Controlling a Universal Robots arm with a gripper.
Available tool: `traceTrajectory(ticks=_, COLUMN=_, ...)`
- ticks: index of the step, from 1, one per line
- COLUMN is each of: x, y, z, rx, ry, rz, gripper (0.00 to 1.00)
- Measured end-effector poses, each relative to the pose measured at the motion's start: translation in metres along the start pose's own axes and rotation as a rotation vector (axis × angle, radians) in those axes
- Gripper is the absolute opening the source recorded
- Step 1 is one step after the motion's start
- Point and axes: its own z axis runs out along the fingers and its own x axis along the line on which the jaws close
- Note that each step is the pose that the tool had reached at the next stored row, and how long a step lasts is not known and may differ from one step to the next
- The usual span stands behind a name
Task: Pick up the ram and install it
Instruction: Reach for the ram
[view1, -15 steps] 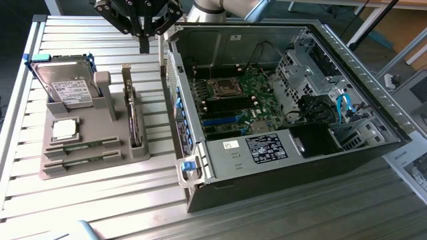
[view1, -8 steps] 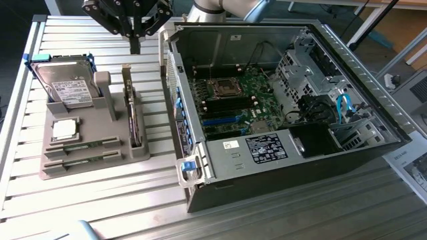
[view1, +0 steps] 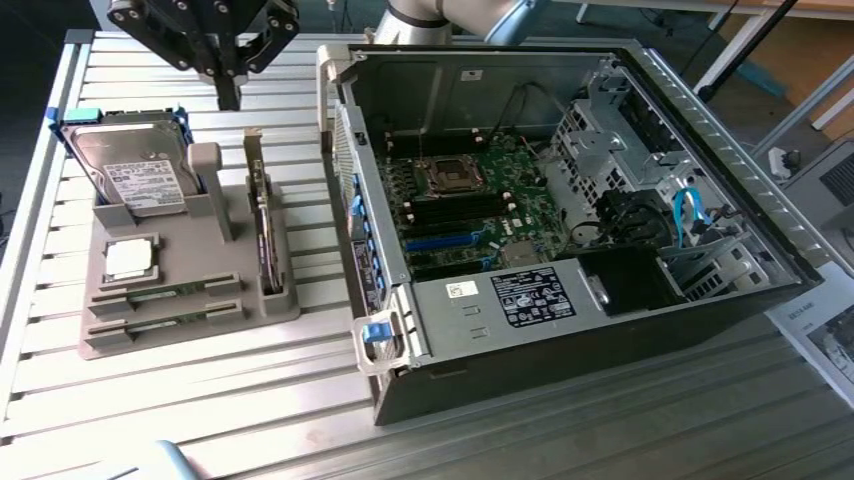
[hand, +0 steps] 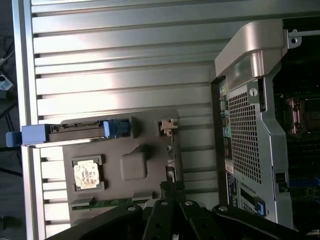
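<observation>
Table (view1: 200, 420) layout: parts holder (view1: 214, 200) at exterior view's left, PC case (view1: 467, 300) just beside it at right.
On holder: HDD (view1: 134, 170) at far end, CPU (view1: 130, 258) nearer, ram (view1: 167, 292) in nearest slots; motherboard (view1: 467, 200) inside case.

surface (view1: 200, 400): ribbed silver metal slats, bright glare patches | floor (view1: 16, 100): dark, off the exterior view's left edge | behind, exterior view's right: white frame leg (view1: 742, 48), tan panel (view1: 807, 45)

gripper (view1: 230, 100) is all matte black: angular linkage bars with round pivot joints, tapering to slim dark fingers (view1: 230, 88); arm (view1: 420, 20) itself is smooth light-grey tubing with a rounded joint housing.
</observation>
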Motion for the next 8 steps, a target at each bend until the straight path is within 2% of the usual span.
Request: traceTrajectory(ticks=8, x=0.03, y=-0.0022, z=0.0005, rx=0.0003, ry=0.0043, rz=0.0, gripper=0.11)
